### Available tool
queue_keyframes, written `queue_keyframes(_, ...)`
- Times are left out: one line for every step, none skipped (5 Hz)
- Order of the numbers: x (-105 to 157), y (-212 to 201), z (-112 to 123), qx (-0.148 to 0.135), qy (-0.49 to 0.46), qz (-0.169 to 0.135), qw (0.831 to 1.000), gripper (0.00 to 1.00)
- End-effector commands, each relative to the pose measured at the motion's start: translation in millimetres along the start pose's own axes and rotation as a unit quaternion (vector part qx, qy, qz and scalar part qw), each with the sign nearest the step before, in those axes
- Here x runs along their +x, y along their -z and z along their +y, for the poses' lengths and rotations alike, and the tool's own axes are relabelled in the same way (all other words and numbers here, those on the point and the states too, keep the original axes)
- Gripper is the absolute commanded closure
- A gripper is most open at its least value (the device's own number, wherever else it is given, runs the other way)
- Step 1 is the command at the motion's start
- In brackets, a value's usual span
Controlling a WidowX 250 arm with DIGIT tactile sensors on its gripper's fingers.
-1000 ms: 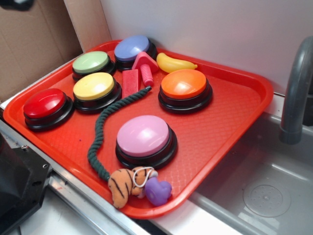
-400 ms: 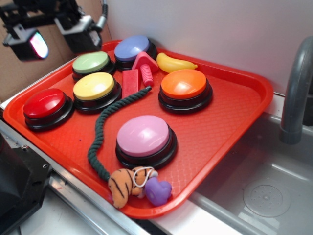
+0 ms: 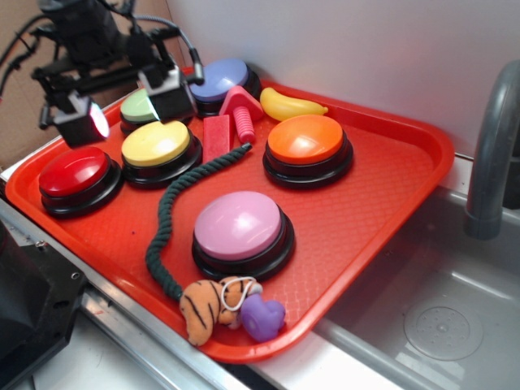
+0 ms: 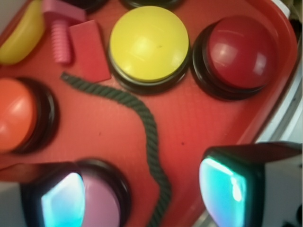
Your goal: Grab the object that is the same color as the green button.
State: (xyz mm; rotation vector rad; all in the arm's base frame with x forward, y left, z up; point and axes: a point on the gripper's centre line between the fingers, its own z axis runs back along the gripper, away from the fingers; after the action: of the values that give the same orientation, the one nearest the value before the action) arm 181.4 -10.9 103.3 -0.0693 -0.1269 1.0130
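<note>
A dark green twisted rope [image 3: 165,213] snakes across the red tray [image 3: 390,187], from beside the yellow button [image 3: 154,143] down to a small tiger plush [image 3: 207,305] at the front edge. In the wrist view the rope [image 4: 147,123] runs down between my two fingers. The light-green button [image 3: 138,106] sits at the back left, partly hidden behind my gripper [image 3: 126,114]. My gripper [image 4: 144,194] hangs open above the green and yellow buttons, holding nothing and well above the rope.
Also on the tray are a red button [image 3: 73,171], a blue button [image 3: 218,79], an orange button [image 3: 306,140], a pink button [image 3: 240,226], a yellow banana [image 3: 291,105], red toy pieces [image 3: 218,136] and a purple heart [image 3: 262,317]. A sink [image 3: 439,317] and grey faucet [image 3: 491,154] lie to the right.
My gripper came into view from the upper left and moved down and right to above the green and yellow buttons. Nothing on the tray has moved.
</note>
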Motion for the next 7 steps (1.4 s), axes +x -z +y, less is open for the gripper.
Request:
queue_keyframes(15.2, 37.1, 2.3, 0.015, -0.037, -0.032, 0.999, 0.00)
queue_keyframes(13.3, 52.8, 6.9, 0.010, -0.029, -0.045, 0.999, 0.00)
queue_keyframes(8.5, 71.7, 12.1, -0.010, -0.024, -0.041, 0.999, 0.00)
queue_keyframes(8.6, 81.0, 11.8, -0.001, -0.020, -0.024, 1.000, 0.00)
queue_keyframes(11.2, 80.4, 8.9, -0.014, -0.022, -0.007, 1.000, 0.00)
queue_keyframes(12.7, 80.3, 8.1, -0.015, -0.030, -0.002, 0.999, 0.81)
queue_keyframes(13.3, 81.4, 8.3, -0.014, -0.031, 0.000, 0.999, 0.95)
